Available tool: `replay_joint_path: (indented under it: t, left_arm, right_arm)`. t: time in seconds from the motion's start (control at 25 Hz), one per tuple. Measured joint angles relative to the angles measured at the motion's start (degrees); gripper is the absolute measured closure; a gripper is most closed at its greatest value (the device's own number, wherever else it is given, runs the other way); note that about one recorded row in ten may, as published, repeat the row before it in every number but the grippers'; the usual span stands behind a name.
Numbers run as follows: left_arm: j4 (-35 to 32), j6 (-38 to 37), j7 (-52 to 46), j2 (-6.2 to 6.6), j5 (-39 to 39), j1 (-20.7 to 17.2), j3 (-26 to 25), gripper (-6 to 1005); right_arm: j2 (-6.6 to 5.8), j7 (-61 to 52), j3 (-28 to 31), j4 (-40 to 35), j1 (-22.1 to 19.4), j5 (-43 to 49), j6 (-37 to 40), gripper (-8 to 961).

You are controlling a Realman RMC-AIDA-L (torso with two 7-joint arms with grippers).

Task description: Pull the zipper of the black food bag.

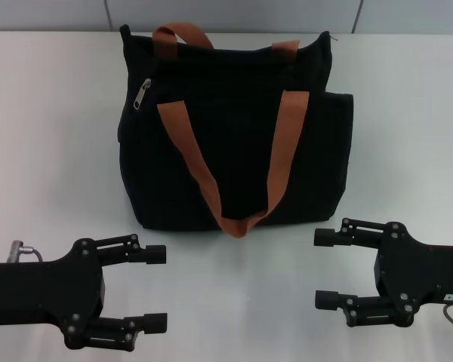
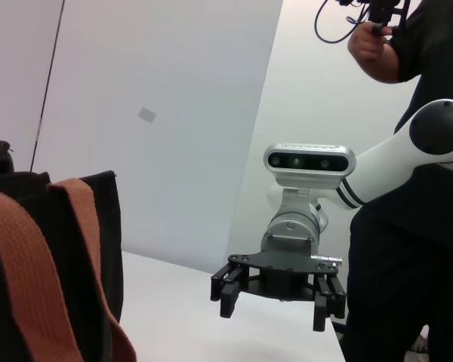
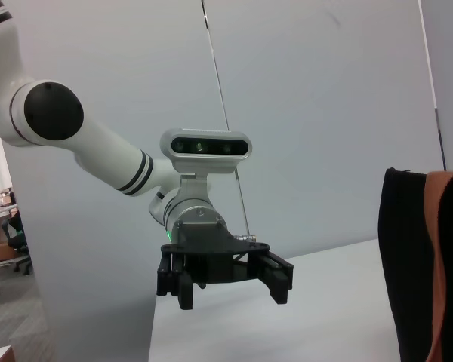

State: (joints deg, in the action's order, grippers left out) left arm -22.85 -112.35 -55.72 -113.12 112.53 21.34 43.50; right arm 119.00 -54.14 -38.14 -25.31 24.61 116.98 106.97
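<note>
While black food bag (image 1: 234,143) stands on white table (image 1: 53,151) before grey wall (image 3: 325,113), our left gripper (image 1: 157,288) and right gripper (image 1: 325,268) hover wide open, empty.

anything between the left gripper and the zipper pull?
Head view: left gripper is open near the table's front edge; between it and the zipper only bare table and the black food bag's front.
</note>
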Motion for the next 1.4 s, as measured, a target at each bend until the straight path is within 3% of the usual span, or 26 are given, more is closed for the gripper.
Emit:
replay_joint_path:
  t: [0.56, 0.88, 1.12, 1.28, 1.32, 1.4]
  left_arm:
    - [0.0, 0.0, 0.1, 0.09, -0.2, -0.2, 0.0, 174]
    - [0.2, -1.3, 0.5, -0.62, -2.8, 0.2, -1.3, 178]
    - [0.4, -2.4, 2.5, -3.17, -13.3, -0.3, -10.9, 181]
    - [0.6, -0.8, 2.8, -4.03, -16.9, -0.7, -16.5, 183]
    - [0.5, 2.0, 2.5, -4.06, -17.5, -0.7, -20.2, 183]
    - [0.4, 3.3, 2.3, -3.79, -17.5, -0.5, -21.0, 184]
  right_arm:
    - [-0.09, -0.3, 0.0, 0.0, 0.3, 0.0, 0.2, 170]
    - [-0.18, -0.3, 0.0, 0.0, 0.1, 0.0, 0.2, 172]
    - [-0.18, -0.4, 0.2, 0.0, 0.1, 0.0, 0.0, 173]
    - [-0.29, -0.6, 0.4, 0.0, 0.1, 0.0, 0.1, 173]
    - [-0.36, -0.8, 0.5, 0.0, 0.1, 0.0, 0.1, 174]
    - [-0.41, -0.9, 0.5, 0.0, 0.1, 0.0, 0.1, 174]
